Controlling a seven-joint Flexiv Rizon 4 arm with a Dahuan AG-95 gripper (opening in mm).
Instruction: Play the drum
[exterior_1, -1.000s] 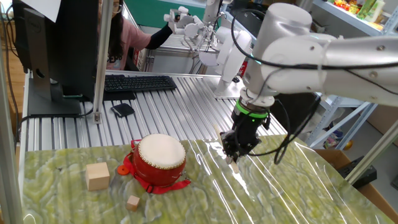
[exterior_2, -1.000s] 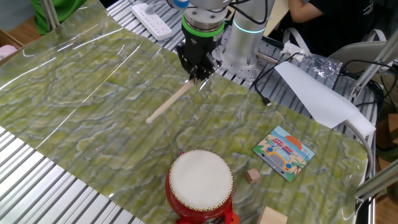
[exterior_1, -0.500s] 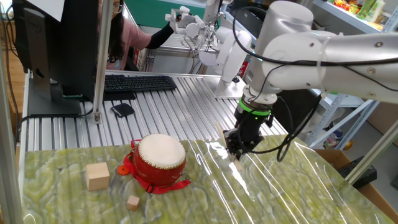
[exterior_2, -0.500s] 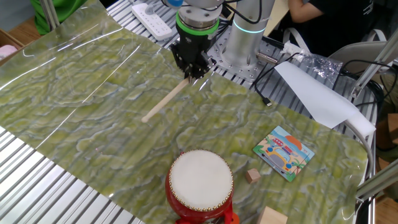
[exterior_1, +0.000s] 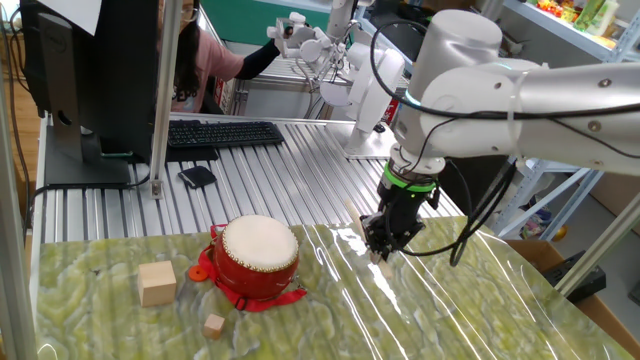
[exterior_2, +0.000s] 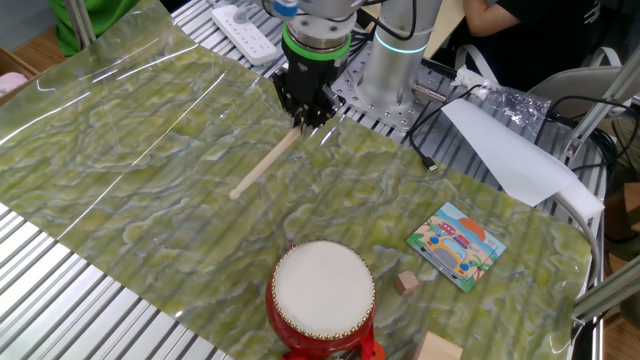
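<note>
Gripper (exterior_2: 305, 117): upper centre of the other fixed view, at the far edge of the green mat (exterior_2: 150, 150). I read the fingers as closed on the near end of the stick (exterior_2: 265, 166); the grip point itself is partly hidden by the fingers.

Stick: runs down and left from the gripper, free end toward the left-centre of the frame. Change noted: over the last second the gripper has shifted slightly left and the stick's free end has swung with it; in the last half second almost nothing moved. I take that to mean the stick is secured and moves with the arm.

Drum (exterior_2: 322, 295): bottom centre of that view, cream head up, well apart from the stick. In the one fixed view the drum (exterior_1: 259, 257) sits lower left of centre and the gripper (exterior_1: 383, 248) right of centre.

Also present: card (exterior_2: 456, 244), small cube (exterior_2: 405, 283), larger cube (exterior_1: 158, 282).

Status, my judgement: striker in hand, no beat made yet; carrying the stick over the head remains.
</note>
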